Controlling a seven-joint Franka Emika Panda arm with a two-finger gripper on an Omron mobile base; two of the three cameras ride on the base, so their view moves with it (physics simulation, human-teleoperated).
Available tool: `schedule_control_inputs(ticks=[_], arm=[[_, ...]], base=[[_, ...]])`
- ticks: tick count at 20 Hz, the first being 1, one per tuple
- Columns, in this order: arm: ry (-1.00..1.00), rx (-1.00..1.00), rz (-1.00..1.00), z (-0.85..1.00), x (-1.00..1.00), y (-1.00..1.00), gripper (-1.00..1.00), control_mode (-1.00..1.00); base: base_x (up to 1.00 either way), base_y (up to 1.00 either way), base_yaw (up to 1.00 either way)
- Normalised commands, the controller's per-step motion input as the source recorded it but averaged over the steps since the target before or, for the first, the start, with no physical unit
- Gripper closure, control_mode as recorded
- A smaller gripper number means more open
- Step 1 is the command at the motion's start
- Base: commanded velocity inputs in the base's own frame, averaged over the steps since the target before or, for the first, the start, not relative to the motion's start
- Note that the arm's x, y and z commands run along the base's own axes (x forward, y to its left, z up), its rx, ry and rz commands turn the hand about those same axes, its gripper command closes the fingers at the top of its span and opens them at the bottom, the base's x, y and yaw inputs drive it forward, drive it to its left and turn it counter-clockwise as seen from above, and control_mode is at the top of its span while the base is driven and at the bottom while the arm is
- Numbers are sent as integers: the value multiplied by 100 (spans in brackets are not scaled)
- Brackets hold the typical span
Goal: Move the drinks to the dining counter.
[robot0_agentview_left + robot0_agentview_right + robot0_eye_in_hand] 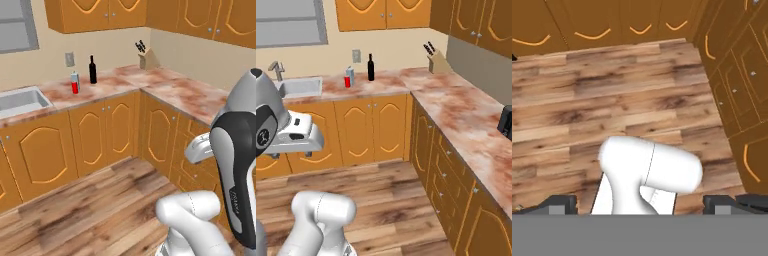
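A slim black bottle [92, 70] [371, 68] stands on the marble counter [115, 85] [381, 85] by the back wall. Just left of it sits a short red can [75, 88] [347, 82], with a grey-blue carton [75, 76] [350, 73] close behind it and partly hidden. My gripper [640, 205] hangs over the wooden floor, far from the drinks, pointing down. Its fingertips [559, 204] stand wide apart, open with nothing between them. The second carton and the dining counter are out of view.
A sink [20, 100] [301, 87] is set into the counter left of the drinks. A knife block [147, 60] [438, 62] stands in the corner. The counter turns along the right wall, where a black appliance [506, 122] sits. Wooden floor [612, 100] lies between me and the cabinets.
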Motion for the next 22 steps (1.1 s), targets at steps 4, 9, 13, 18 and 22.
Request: schedule_control_inputs(ticks=[4,9,13,18,22], arm=[[0,0,0,0,0,0,-100,100],[0,0,0,0,0,0,-100,100],[0,0,0,0,0,0,-100,100],[0,0,0,0,0,0,-100,100],[0,0,0,0,0,0,-100,100]], base=[[100,6,-19],[100,-4,1],[100,-2,4],[100,7,0],[100,0,-1]])
